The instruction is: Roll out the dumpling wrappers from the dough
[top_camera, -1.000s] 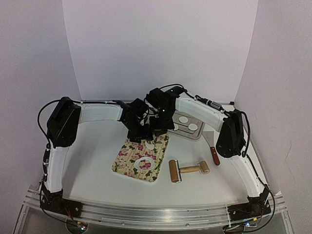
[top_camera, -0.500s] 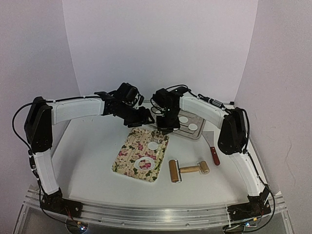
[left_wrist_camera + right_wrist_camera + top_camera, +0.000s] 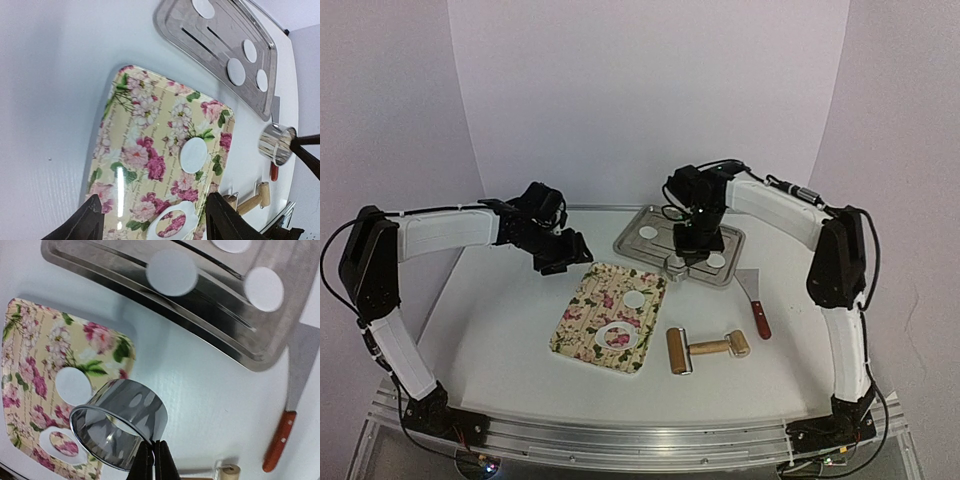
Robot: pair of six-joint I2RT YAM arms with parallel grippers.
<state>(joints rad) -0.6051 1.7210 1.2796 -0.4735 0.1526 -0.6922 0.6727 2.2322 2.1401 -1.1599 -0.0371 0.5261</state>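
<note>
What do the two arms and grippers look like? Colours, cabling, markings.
The left arm and right arm: white link shells, black joint housings, thin black cables looping alongside. The left gripper and right gripper: black, slim tapered fingers. No markings legible.

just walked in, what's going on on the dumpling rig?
Right gripper is shut on the ring cutter, holding it above the table by the metal tray. Left gripper hovers open and empty. One cut wrapper lies on the floral board beside the holed dough sheet; more sit on the tray.
</note>
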